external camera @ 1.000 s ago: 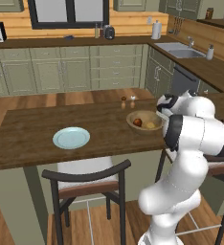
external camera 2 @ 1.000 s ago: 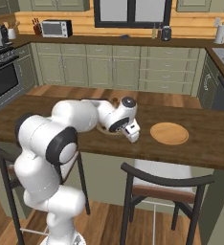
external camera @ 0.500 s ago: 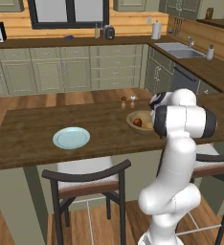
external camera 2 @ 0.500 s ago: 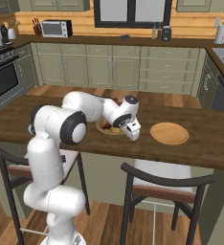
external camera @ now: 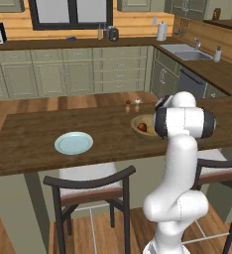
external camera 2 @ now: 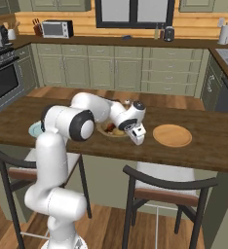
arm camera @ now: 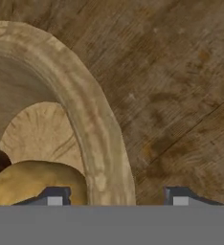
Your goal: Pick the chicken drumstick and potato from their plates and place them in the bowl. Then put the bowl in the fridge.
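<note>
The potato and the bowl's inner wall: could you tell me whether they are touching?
Touching. In the hand view the potato lies inside the bowl, its edge pressed against the inner wall with no gap.

The arm has folded upright and the fingers (arm camera: 55, 195) now straddle the bowl (arm camera: 92, 124) rim.

Both base views look down across the counter (external camera: 29, 149) from behind; the hand view hugs the bowl (arm camera: 92, 139) rim.

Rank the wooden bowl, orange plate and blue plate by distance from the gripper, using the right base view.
1. Wooden bowl: right at the gripper, on its left.
2. Orange plate: on the counter, to the right.
3. Blue plate: far left, behind the arm.
</note>
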